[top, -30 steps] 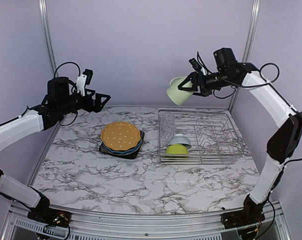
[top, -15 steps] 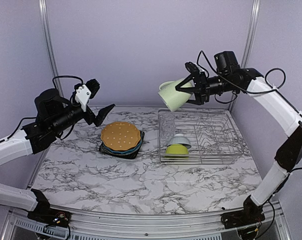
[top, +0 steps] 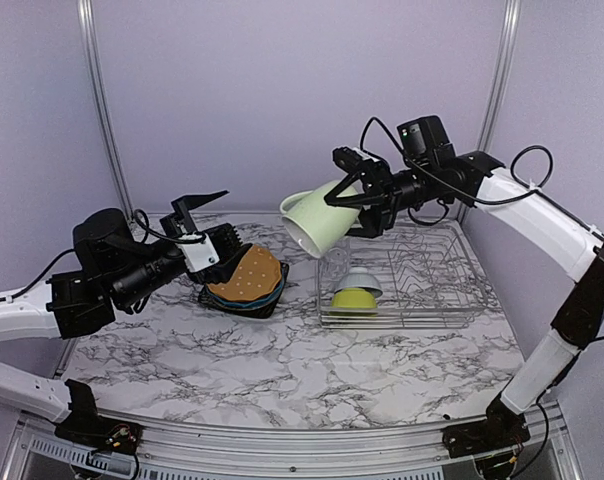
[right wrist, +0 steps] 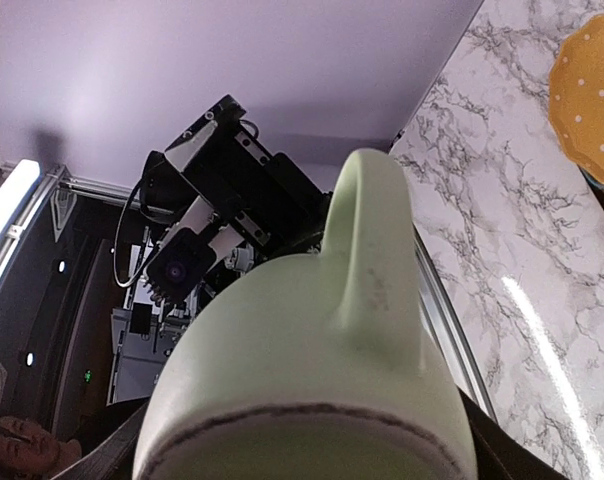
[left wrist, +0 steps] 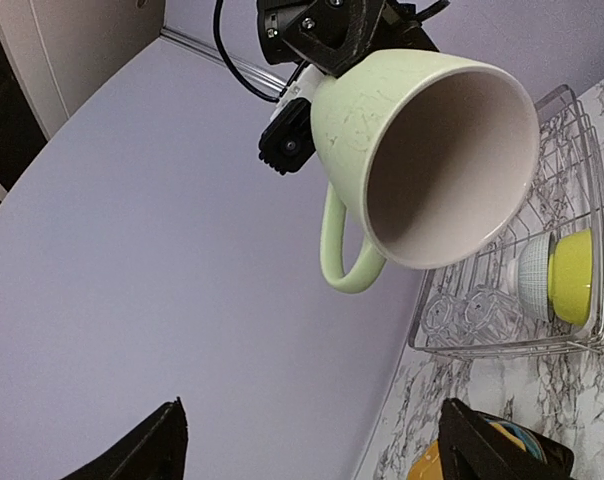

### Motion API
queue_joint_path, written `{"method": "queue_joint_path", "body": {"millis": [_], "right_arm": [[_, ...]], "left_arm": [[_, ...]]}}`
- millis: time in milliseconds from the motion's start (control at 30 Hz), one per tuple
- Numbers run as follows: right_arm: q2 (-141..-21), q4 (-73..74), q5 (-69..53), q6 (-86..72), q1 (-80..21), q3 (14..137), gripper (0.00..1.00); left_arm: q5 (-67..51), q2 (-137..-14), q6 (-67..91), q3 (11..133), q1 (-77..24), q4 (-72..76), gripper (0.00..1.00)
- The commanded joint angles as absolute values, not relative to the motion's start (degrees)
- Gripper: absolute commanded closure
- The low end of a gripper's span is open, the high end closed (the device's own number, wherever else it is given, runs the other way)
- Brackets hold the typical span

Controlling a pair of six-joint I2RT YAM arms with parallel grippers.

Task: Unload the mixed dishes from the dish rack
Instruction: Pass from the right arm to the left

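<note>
Right jaws hold the mug (top: 317, 222) tilted aloft, left jaws wide; a slack grip could drop it onto the worktop (top: 282, 360)

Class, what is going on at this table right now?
The right gripper holds the pale green mug in the air by the left end of the dish rack, its mouth toward the left gripper, which is open near the orange dotted plate. The lime green bowl and small white bowl sit in the rack.
</note>
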State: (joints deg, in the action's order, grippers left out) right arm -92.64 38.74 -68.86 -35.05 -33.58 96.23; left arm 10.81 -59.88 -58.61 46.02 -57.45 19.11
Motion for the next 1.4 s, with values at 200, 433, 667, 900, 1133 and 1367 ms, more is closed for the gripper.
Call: {"method": "queue_joint_path", "body": {"millis": [200,433,667,900,1133,1367], "right_arm": [[-87.19,30.14,-73.56,-39.31,-36.49,90.04,0.69],[-87.07,28.2,-73.92,-40.62,-38.52,88.57,0.69],[-87.54,23.84,-73.97,-43.7,-40.36,86.64,0.69],[-88.0,14.2,-75.25,-51.25,-40.88,84.23,0.7],[-89.32,13.97,-76.02,-51.47,-42.36,83.88,0.71],[-89.26,13.35,-76.37,-51.87,-42.4,82.81,0.71]], "left_arm": [[22.69,-63.86,-76.18,44.35,-65.38,27.6,0.21],[22.52,-66.12,-80.82,44.07,-67.54,28.4,0.31],[21.69,-67.43,-84.78,44.36,-68.51,29.51,0.42],[21.18,-67.83,-86.63,44.6,-68.73,28.92,0.54],[20.74,-68.72,-87.74,44.75,-68.75,28.3,0.65],[21.44,-69.42,-87.97,45.57,-68.74,28.05,0.79]]}}
